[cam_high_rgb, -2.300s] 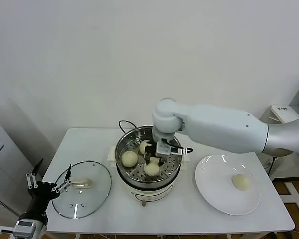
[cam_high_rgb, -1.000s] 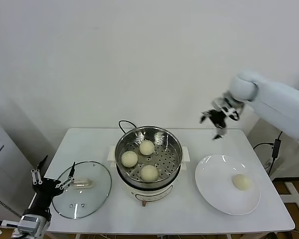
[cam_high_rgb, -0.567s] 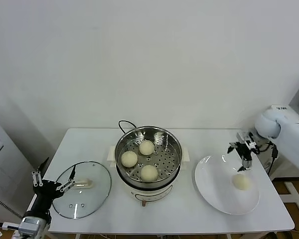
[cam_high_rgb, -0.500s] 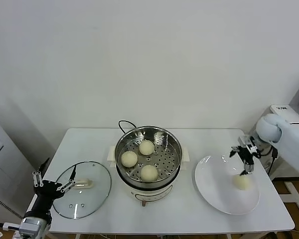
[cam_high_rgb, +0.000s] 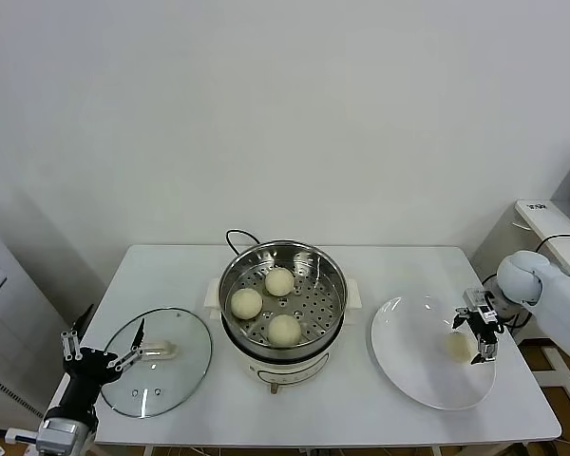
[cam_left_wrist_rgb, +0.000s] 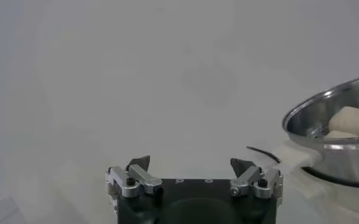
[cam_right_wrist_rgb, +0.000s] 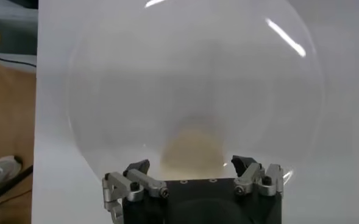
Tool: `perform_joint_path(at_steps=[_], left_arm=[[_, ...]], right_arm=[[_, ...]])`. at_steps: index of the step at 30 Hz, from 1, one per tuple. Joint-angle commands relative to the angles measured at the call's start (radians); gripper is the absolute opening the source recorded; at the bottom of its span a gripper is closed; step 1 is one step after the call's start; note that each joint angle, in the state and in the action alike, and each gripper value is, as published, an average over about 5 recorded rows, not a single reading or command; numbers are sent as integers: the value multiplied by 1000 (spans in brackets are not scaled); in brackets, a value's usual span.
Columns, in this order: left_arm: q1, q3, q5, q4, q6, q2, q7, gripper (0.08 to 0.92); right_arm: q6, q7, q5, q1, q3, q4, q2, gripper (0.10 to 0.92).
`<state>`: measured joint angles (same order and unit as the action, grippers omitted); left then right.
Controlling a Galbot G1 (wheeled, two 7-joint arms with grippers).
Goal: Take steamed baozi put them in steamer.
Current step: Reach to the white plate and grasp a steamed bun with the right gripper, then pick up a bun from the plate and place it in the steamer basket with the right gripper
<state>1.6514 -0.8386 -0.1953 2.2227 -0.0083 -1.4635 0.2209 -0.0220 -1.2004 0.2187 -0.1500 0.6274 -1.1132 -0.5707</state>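
One bun is left outside the steamer, and we find it directly beneath the right gripper (cam_high_rgb: pixel 483 334), whose fingers are spread wide and hold nothing. In the wrist view this bun (cam_right_wrist_rgb: pixel 191 152) sits centred between the fingertips, on the plate (cam_high_rgb: pixel 408 370), so we judge a straight descent suffices. Three buns (cam_high_rgb: pixel 284 328) already lie in the steamer (cam_high_rgb: pixel 242 261). The left gripper (cam_high_rgb: pixel 100 361), open, idles near the lid (cam_high_rgb: pixel 185 375).

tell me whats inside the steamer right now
Three baozi sit on the perforated floor of the steamer, apart from each other. Its near wall hides a strip of floor; below the floor nothing shows.
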Motion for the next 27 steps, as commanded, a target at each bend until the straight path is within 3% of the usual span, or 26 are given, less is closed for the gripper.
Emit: perform_joint_path(at_steps=[1,11,18,27], left_arm=[[2,-1,-1,2,-1,3,1,823],[5,-10,3,2,-2,4,1,823],[-6,-4,3,3,2,8,0,823],[-6,-10,12,8,-1,9,1,823]], right_arm=[[-5,30,47,-54,-37,15,-16,759],[4,35,-33,49,40,-24,5,516],[49,14,-368,531,423,-63,-19,407],[217,2,-866,1035,745,-57,-311,391]])
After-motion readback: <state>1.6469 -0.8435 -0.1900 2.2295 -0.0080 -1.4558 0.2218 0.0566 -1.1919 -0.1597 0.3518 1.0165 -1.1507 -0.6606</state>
